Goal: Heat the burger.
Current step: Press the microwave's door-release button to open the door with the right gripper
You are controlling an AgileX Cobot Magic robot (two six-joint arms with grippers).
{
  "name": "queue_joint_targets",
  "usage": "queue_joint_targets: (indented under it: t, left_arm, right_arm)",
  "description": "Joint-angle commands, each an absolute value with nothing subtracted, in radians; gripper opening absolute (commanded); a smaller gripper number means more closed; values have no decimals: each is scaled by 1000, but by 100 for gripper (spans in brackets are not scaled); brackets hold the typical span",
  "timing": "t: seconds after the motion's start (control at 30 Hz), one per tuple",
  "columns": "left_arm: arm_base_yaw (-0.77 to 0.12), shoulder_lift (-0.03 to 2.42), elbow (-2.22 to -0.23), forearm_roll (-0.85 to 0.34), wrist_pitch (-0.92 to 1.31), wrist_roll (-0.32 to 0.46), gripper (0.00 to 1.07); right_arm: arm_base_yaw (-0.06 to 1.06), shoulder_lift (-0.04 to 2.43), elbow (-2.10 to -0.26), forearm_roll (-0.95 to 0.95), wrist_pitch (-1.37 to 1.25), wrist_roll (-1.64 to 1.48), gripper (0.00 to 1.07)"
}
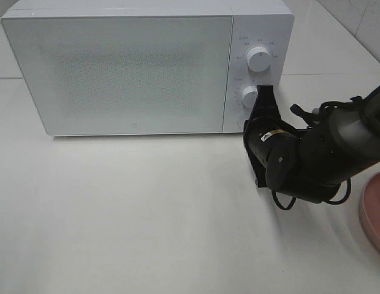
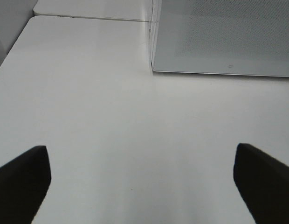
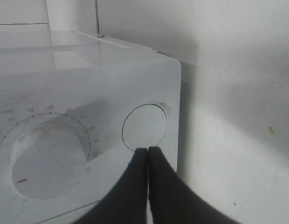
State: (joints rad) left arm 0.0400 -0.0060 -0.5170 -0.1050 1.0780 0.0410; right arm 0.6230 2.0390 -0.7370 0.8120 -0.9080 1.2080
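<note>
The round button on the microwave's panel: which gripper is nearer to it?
Right. The right gripper, shut, has its tips at the rim of the round button. The left gripper, open, hangs over the table off the opposite front corner of the microwave.

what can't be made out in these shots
- burger: in no view; the closed speckled microwave door hides whatever is inside
- pink plate: cut off by the exterior view's right edge
- lower dial: partly behind the right gripper, exterior view
- upper dial markings: too small, exterior view
</note>
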Motion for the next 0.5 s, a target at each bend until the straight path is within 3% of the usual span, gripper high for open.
queue_joint_targets:
  t: [0.03, 0.5]
  left_arm:
    - [33, -29, -517, -106, 1070, 42, 100]
    - [33, -25, -517, -106, 1070, 42, 100]
  right_arm:
    - [617, 2054, -767, 796, -885, 1187, 0]
    - [570, 2106, -837, 790, -847, 1161, 0]
